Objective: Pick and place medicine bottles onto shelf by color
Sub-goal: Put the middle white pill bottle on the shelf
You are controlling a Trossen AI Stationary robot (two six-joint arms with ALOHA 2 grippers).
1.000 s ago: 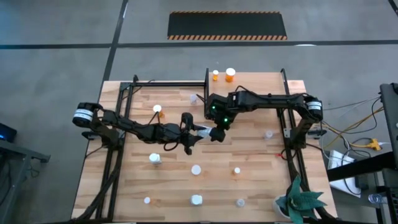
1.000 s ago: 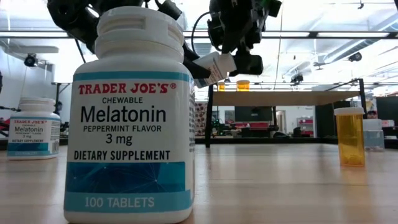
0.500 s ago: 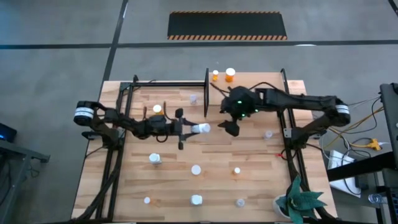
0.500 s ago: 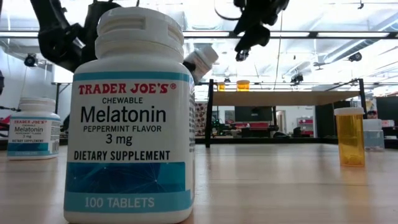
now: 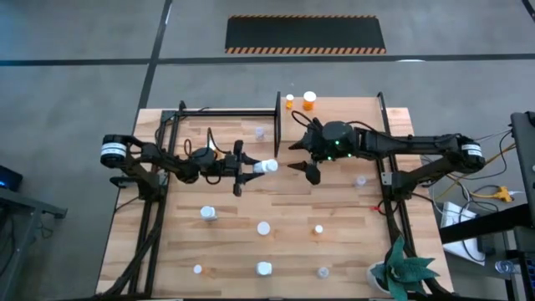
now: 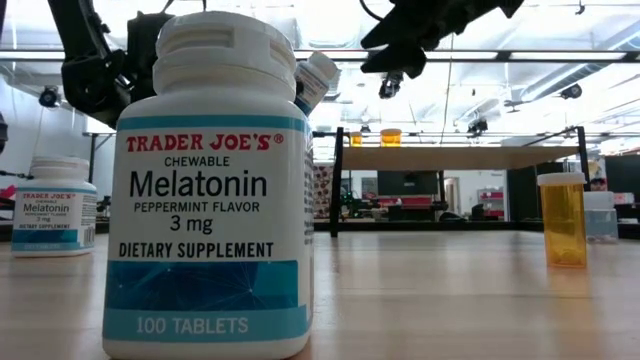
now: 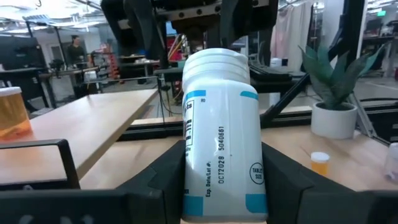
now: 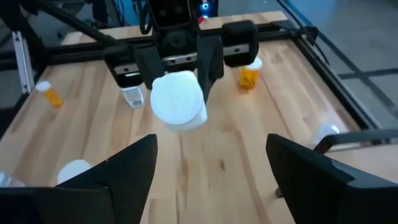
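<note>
My left gripper (image 5: 251, 167) is shut on a white medicine bottle (image 5: 267, 166) with a blue-edged label, above the table's middle. The bottle also shows in the left wrist view (image 7: 221, 137) and the low view (image 6: 315, 78). My right gripper (image 5: 303, 170) is open and empty, a short way to the right of the bottle's cap, facing it (image 8: 179, 99). The shelf (image 6: 460, 157) stands at the far middle with two orange bottles (image 5: 309, 100) on its board. Several white and orange bottles stand upright on the tabletop (image 5: 263, 227). My left gripper pinches the bottle's body (image 7: 186, 174) between its two fingers, one on each side of the label. The fingers come roughly level from the table's left and lie along the bottle. The bottle is lifted clear, its white cap (image 7: 214, 62) pointing away toward the right gripper and tilted a little up.
A large melatonin bottle (image 6: 210, 190) stands close to the low camera, a second one (image 6: 55, 215) to its left and an orange bottle (image 6: 562, 220) to its right. An orange bottle (image 5: 213, 148) stands by the left arm. A potted plant (image 5: 401, 267) sits at the near right corner.
My right gripper was at the white bottle together with the left one. It has drawn back toward the table's right edge and stands open. My left gripper keeps the bottle and has carried it a little up and toward the far edge.
</note>
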